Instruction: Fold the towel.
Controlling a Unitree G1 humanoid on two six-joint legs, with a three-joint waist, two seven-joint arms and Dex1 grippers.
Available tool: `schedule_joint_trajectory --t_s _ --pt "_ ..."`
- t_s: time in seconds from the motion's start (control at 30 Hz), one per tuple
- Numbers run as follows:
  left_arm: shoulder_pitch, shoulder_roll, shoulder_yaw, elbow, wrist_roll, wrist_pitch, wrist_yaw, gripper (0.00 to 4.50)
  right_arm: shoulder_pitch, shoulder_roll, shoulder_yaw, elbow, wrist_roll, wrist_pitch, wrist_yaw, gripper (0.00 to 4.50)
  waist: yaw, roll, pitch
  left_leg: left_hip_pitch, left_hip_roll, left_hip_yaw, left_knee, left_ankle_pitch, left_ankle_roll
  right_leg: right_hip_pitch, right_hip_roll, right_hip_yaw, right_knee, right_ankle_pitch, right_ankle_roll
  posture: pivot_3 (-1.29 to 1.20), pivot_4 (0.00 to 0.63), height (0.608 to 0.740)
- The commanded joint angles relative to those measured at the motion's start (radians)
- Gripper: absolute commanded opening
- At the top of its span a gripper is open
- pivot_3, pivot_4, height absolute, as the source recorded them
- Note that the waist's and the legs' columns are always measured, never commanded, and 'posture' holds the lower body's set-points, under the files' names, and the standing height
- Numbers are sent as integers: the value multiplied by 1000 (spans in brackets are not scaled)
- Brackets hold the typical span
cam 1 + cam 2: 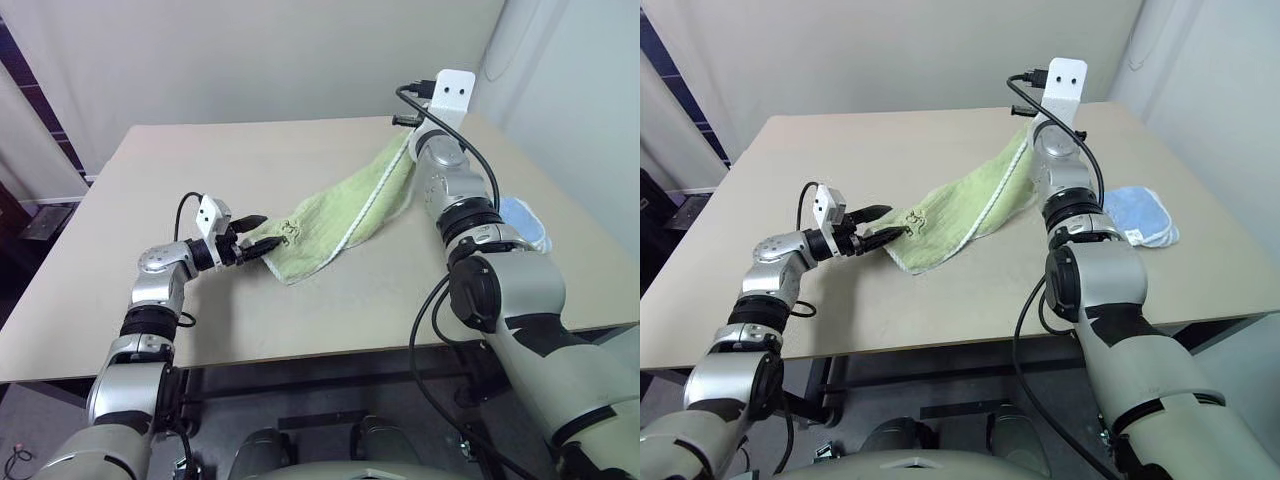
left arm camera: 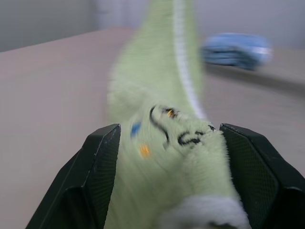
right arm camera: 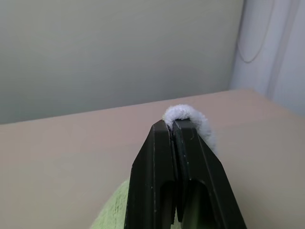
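L gripper (image 1: 252, 238), nearest: fingers (image 2: 95, 176) spread wide w/ the towel (image 1: 340, 215) end bunched between them. It's the end w/ the dark line drawing, sitting just past the fingertips in the L wrist view. Looks like it's still open around a thick wad, not holding it yet.

From there the towel runs away from the L gripper diagonally across the table (image 1: 250, 160), sagging in the middle. Lower edge seems to touch or nearly touch the tabletop just beyond the L fingers; can't tell which. White edging runs along one long side.

R gripper (image 3: 176, 129), further out & higher: fingers clenched tight on the far end, a small white loop of edging poking out above the tips. Green cloth hangs below it.

Blue cloth (image 1: 1140, 215) lies on the table beside the R arm, well apart from the towel, not part of this.

Progress, my read: early. Only the far end picked up, L gripper yet to close on its end, no fold made yet, no crease visible. Left to do: close the L gripper, bring one end over onto the other, lay it flat, prob. a 2nd fold, then let go.
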Motion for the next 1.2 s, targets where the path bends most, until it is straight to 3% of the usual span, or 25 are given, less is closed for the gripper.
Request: schedule_joint_trajectory --t_s 0.03,0.13,0.3,0.5,0.7,0.8,0.87,1.2 --pt "10 91 -6 -165 -28 57 -70 3527 1 1 9 -62 -12 -18 9 16 -1 0 0 0 0 0 0 0 0 0 0 0 0 0 0 0 0 740" --pt "-9 143 -1 -152 19 20 -23 3527 18 13 8 -83 -7 -15 19 16 1 1 0 1 1 0 0 0 0 0 1 0 1 0 0 0 0 740" --pt "-102 161 0 90 135 -127 201 3527 28 23 -5 -94 5 -6 21 16 6 1 0 1 0 -1 1 0 0 1 0 0 0 0 0 0 0 740" --pt "-109 184 -63 227 213 -163 194 3527 30 29 -8 -100 6 4 35 16 4 1 0 0 0 0 1 0 1 1 0 0 -1 0 0 0 0 740" --pt "-165 181 -99 366 315 -216 346 3527 38 34 -2 -103 5 19 52 16 5 1 0 0 0 0 1 0 1 1 0 -1 0 0 0 0 0 740" --pt "-159 190 -84 385 274 -182 234 3875 43 36 2 -106 2 24 60 0 5 1 0 0 0 0 1 0 1 1 0 -1 0 0 0 0 0 740" --pt "-146 208 -79 378 258 -168 160 4462 45 36 3 -106 2 26 63 0 4 1 0 0 0 0 1 0 1 1 0 -1 -1 0 0 0 0 740" --pt "-132 330 -16 238 148 -108 -79 4462 50 43 2 -96 6 24 77 0 6 1 0 0 0 0 1 0 0 1 0 -1 0 0 0 0 0 740"
